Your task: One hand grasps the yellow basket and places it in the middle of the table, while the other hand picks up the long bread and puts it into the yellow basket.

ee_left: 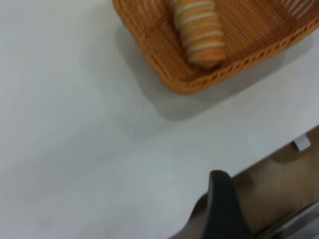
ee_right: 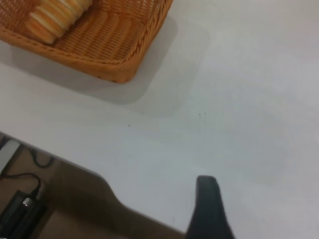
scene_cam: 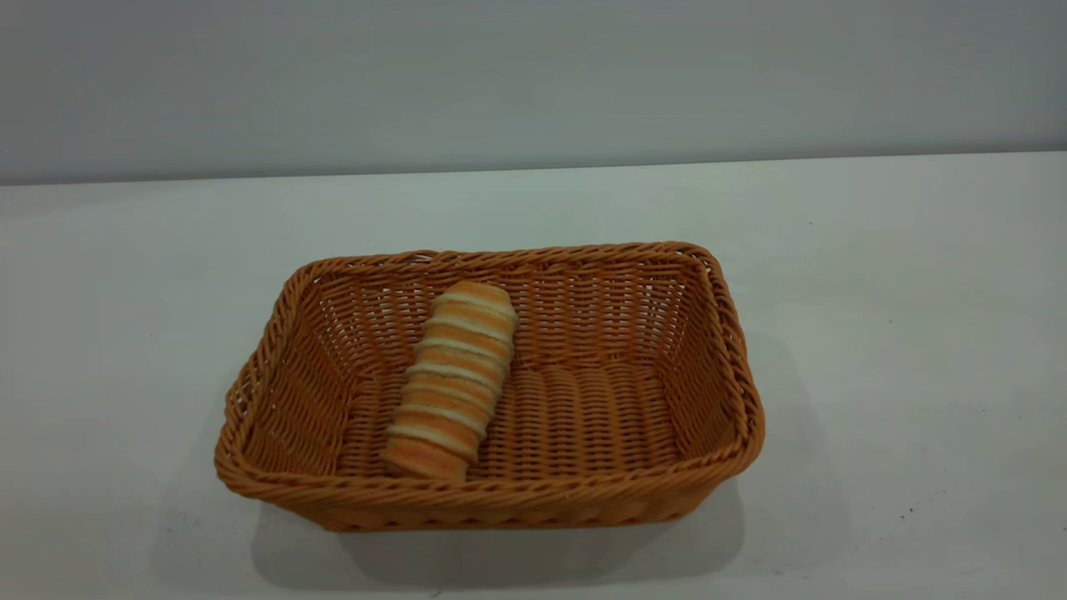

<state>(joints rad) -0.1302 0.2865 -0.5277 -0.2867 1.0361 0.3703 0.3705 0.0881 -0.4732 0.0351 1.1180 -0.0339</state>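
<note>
The yellow basket stands on the white table near its middle. The long bread lies inside it, towards the basket's left half, one end leaning against the far wall. Neither gripper shows in the exterior view. In the left wrist view, a black part of my left gripper hangs over the table's edge, well away from the basket and bread. In the right wrist view, a black part of my right gripper is above bare table, far from the basket and bread. Neither holds anything.
A grey wall rises behind the table. Past the table's near edge the left wrist view shows brown floor and a small white part. The right wrist view shows cables and a black device below the edge.
</note>
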